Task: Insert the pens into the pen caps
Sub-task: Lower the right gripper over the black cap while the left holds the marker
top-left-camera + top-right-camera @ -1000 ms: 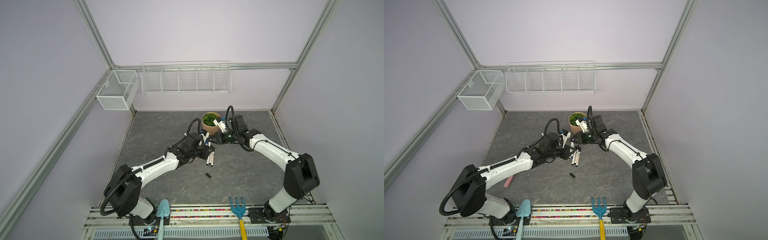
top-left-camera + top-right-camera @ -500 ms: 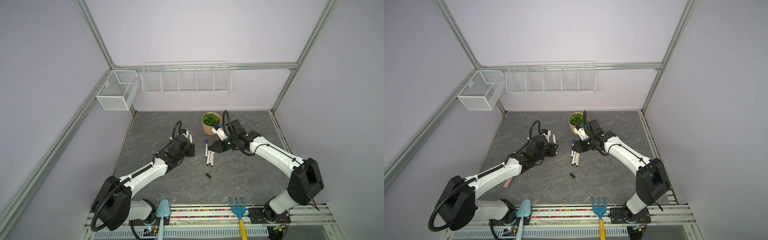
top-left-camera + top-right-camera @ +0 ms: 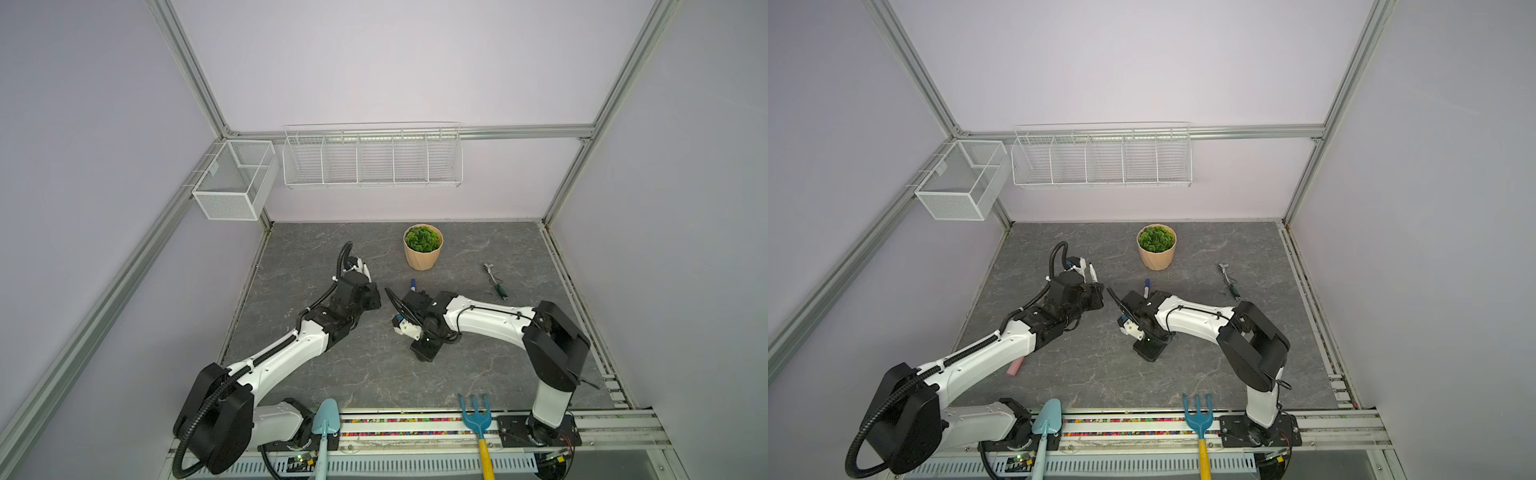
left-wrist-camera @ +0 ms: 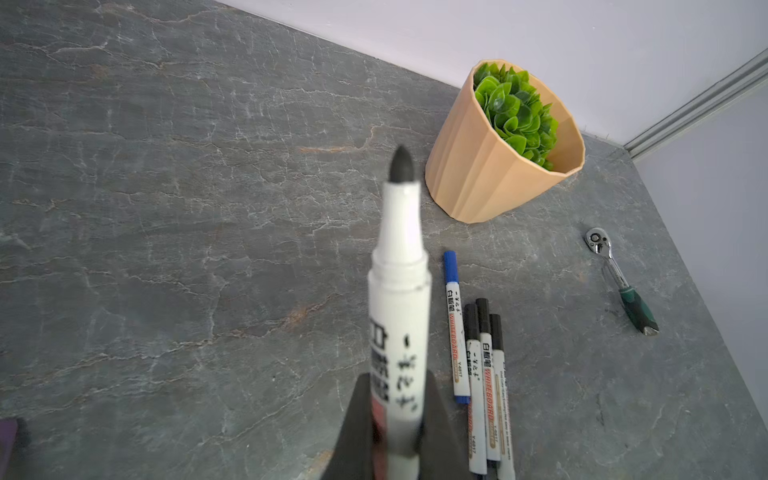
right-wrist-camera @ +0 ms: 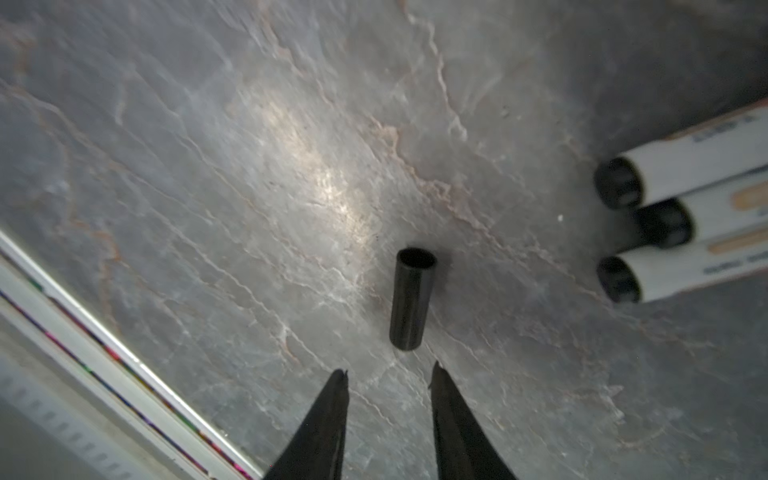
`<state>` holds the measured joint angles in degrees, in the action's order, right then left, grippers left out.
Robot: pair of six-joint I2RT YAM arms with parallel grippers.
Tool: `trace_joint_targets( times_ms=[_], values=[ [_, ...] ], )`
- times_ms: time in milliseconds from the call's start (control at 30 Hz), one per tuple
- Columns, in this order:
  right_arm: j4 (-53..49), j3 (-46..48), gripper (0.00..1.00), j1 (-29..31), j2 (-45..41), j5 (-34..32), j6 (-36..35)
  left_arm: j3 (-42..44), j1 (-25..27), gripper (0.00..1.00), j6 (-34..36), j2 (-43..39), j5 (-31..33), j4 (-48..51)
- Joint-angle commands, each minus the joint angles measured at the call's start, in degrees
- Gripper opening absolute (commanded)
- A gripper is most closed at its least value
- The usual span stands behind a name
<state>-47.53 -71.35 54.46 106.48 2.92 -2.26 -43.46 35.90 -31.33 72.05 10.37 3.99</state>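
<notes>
While the one uncapped pen (image 4: 399, 291) is held clamped between the closed jaws of the left gripper (image 4: 398, 399), its black felt tip bare and lifted clear of the table (image 4: 166, 216), the step in hand is judged to be the fetching of its cap. Black pen cap (image 5: 412, 299): laid on its side on the table, open mouth turned away from the right gripper (image 5: 389, 370), just ahead of the fingertips (image 5: 338, 386), not touched. Right gripper: jaws parted, nothing held between them. Blue-capped pen (image 4: 456, 332) and three black-capped pens (image 4: 486, 374): laid side by side near the plant pot (image 4: 490, 183), taken as finished. Ratchet tool (image 4: 619, 278): well apart, not concerned. Next move, as judged: the cap is to be straddled across its width by the right gripper and pinched, then lifted with its mouth presented to the bare tip; the two axes are to be brought into line before pen and cap are pressed together.
</notes>
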Motion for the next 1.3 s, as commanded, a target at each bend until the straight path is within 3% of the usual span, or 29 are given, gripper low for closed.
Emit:
trace_joint_targets(
  times_ms=[0, 267, 533, 700, 900, 1267],
  values=[
    [-0.93, -1.19, 0.37, 0.76, 1.62, -5.14, -1.30, 0.79, -0.22, 0.00, 0.07, -1.89, 1.05, 0.86],
    [-0.20, -2.55, 0.35, -0.04, 4.90, -10.58, 2.77, 2.42, -0.24, 0.00, 1.27, -5.61, 2.55, 1.71],
    [1.61, -5.65, 0.34, -6.08, 6.46, -12.97, 9.54, 3.21, -0.39, 0.00, 1.54, -6.59, 3.04, 2.19],
    [5.95, -4.62, 0.34, -8.29, 2.86, -4.82, 8.81, 3.55, -0.39, 0.00, 1.62, -6.63, 2.53, 2.26],
    [6.93, 0.79, 0.34, -5.01, -1.81, 4.75, 2.85, 3.85, -0.39, 0.00, 1.90, -6.40, 2.27, 2.21],
    [3.62, -4.62, 0.34, -3.88, 6.10, 2.71, 3.67, 4.26, -0.35, 0.00, 2.48, -8.11, 2.42, 3.01]
  ],
)
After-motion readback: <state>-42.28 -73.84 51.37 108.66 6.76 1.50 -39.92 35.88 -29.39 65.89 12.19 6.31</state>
